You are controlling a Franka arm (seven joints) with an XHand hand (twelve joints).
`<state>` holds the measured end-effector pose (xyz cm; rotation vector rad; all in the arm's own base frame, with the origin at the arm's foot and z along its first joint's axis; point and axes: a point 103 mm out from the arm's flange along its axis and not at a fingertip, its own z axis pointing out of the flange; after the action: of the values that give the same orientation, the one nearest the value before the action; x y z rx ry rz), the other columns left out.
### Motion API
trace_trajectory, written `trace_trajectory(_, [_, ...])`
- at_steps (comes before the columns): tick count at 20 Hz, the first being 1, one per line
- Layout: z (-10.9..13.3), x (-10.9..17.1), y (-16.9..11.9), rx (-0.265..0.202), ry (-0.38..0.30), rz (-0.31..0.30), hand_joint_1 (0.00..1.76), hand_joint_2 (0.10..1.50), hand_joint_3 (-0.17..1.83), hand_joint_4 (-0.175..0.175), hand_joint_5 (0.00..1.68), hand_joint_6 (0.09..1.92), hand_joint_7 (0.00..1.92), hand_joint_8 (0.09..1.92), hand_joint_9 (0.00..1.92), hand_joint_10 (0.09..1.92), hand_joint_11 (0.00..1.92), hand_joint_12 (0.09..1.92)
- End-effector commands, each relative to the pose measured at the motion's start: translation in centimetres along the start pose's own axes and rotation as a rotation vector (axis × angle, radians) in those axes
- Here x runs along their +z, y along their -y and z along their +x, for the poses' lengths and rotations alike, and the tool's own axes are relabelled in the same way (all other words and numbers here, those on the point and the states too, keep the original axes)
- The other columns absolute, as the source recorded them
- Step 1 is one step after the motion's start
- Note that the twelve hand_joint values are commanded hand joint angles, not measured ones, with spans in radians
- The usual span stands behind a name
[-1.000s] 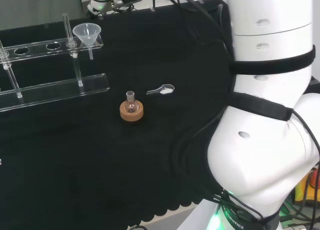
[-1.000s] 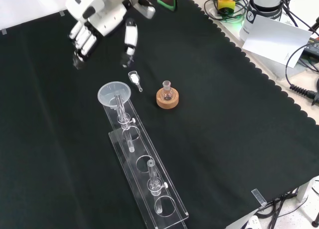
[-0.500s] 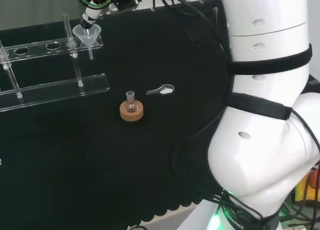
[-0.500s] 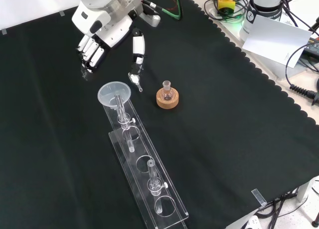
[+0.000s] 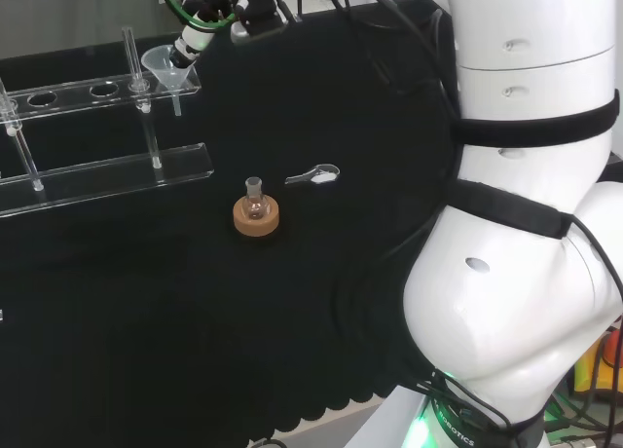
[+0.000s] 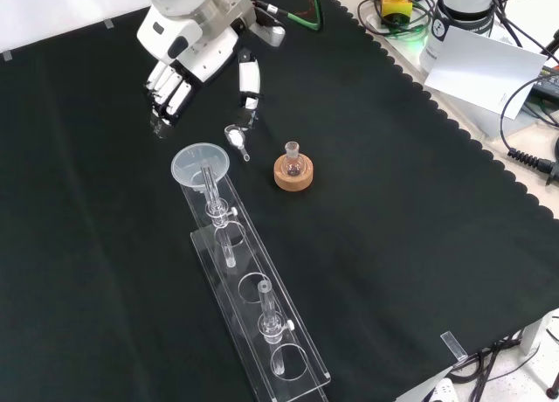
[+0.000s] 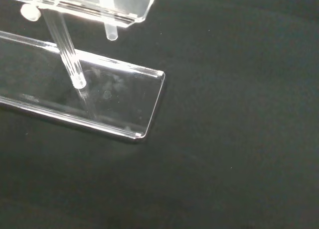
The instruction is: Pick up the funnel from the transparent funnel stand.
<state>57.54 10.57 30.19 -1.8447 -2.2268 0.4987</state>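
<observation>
Since a moment ago the black and white hand has dropped closer to the clear plastic funnel, which sits just below its spread fingertips in the transparent acrylic stand's end hole, unheld, ready for grasping.

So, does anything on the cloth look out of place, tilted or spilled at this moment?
Nothing stands out. The funnel sits upright in the end hole of the clear stand, the small flask is upright in its cork ring, and the spoon lies flat with white powder in its bowl, none spilled. The hand hovers open beside the funnel.
</observation>
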Motion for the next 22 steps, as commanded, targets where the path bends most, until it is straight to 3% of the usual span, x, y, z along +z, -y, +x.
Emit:
trace_trajectory(1, [-1.0, 0.3, -0.2, -0.013, -0.003, -0.024, 0.45, 0.78, 0.25, -0.026, 0.15, 0.09, 0.02, 0.69, 0.2, 0.77, 0.19, 1.44])
trace_trajectory(12, [-0.3, 1.2, -1.4, -0.047, 0.011, -0.012, 0.46, 0.77, 0.24, -0.034, 0.11, 0.09, 0.02, 0.71, 0.2, 0.8, 0.2, 1.45])
trace_trajectory(16, [1.2, 0.6, -2.3, -0.064, 0.02, -0.026, 0.46, 0.77, 0.24, -0.033, 0.11, 0.09, 0.01, 0.71, 0.19, 0.8, 0.2, 1.45])
trace_trajectory(22, [0.9, 1.1, -2.9, -0.076, 0.021, -0.006, 0.47, 0.77, 0.23, -0.031, 0.1, 0.09, 0.0, 0.66, 0.16, 0.81, 0.21, 1.44])
